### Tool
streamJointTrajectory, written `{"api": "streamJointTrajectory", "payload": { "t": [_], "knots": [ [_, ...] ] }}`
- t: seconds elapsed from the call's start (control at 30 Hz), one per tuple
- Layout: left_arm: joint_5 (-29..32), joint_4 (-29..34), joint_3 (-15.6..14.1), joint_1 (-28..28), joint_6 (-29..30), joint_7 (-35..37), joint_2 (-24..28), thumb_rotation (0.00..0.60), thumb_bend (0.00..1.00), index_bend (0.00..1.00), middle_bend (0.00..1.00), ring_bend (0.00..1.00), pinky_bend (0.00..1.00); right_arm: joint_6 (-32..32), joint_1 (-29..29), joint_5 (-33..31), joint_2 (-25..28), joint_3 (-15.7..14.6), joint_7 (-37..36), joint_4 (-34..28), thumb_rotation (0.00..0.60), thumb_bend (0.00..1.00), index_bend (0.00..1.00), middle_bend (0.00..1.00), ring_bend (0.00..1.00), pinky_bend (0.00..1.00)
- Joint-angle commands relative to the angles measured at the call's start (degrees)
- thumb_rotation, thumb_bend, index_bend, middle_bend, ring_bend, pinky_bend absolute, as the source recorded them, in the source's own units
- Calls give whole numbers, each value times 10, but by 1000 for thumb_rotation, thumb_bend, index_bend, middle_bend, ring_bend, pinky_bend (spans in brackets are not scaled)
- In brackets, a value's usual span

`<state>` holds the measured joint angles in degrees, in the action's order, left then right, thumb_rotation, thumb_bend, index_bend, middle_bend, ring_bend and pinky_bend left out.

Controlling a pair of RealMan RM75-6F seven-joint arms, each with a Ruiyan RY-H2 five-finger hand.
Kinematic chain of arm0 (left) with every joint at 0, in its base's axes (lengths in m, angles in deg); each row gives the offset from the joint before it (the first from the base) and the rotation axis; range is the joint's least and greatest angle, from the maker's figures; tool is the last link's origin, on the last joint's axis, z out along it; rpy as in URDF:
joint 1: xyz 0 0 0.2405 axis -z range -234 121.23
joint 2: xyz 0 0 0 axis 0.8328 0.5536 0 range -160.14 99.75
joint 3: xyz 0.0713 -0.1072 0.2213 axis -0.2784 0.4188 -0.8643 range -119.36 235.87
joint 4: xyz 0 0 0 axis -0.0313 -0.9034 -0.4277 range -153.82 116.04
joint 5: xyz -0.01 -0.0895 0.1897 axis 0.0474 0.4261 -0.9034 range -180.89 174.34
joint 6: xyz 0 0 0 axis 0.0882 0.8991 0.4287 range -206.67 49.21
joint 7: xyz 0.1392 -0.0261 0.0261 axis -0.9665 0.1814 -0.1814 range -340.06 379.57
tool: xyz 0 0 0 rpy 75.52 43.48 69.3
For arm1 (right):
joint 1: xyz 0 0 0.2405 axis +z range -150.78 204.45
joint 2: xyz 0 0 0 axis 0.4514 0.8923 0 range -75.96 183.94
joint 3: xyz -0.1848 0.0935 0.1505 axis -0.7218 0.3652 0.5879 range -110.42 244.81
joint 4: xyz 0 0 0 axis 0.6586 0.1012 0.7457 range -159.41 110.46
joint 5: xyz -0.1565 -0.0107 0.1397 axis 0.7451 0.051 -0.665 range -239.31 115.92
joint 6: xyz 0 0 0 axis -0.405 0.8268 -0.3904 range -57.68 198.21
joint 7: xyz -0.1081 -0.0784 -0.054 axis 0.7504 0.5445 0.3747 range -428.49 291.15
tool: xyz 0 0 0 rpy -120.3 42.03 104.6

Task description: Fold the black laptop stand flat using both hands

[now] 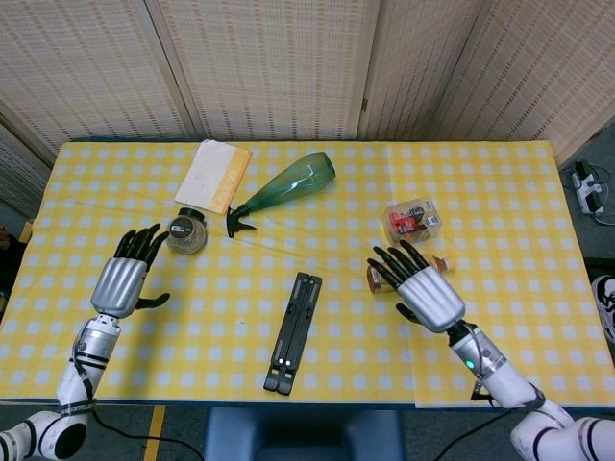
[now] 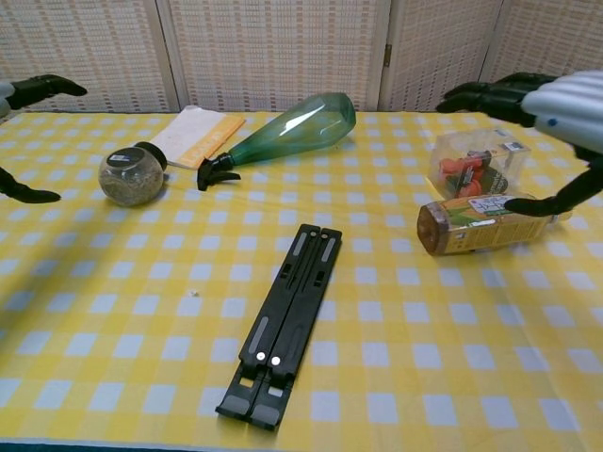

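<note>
Head view: the slim black folding laptop stand [image 1: 293, 332] is seen flat between the spread, empty left hand [image 1: 123, 281] and right hand [image 1: 426, 291], whose nearby amber drink bottle [image 2: 482, 224] could be knocked rolling.

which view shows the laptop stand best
Chest view: the stand lies close and large, folded flat on the table, hinges and slots clear. Head view shows the stand whole from above but smaller, between both open hands.

Head view: set high, looking steeply down over the whole worktop [image 1: 500, 192], screens behind. Chest view: set low at the near edge, looking down at a slant across the worktop, closer in. Shared by both: laptop stand [image 1: 294, 331] [image 2: 287, 318], green bottle [image 1: 285, 188] [image 2: 287, 127], both hands.
</note>
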<state>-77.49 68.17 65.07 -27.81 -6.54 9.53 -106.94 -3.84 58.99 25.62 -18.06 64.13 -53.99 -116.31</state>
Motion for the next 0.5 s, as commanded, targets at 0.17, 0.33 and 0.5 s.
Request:
{"api": "streamJointTrajectory", "payload": {
  "t": [0.17, 0.33, 0.5],
  "knots": [
    [-10, 41, -20, -78, 88, -7, 53, 600, 183, 0, 0, 0, 0, -107, -121, -50, 51, -11, -91, 6, 600, 308, 6, 64, 101, 2],
    [-36, 61, -42, -134, 155, 0, 70, 600, 186, 0, 0, 0, 0, -146, -180, -55, 70, -19, -154, 21, 600, 309, 0, 41, 78, 2],
    [-59, 73, -69, -182, 198, -5, 78, 600, 188, 0, 0, 0, 0, -179, -225, -52, 74, -20, -194, 40, 600, 309, 0, 21, 64, 2]
  ]
}}
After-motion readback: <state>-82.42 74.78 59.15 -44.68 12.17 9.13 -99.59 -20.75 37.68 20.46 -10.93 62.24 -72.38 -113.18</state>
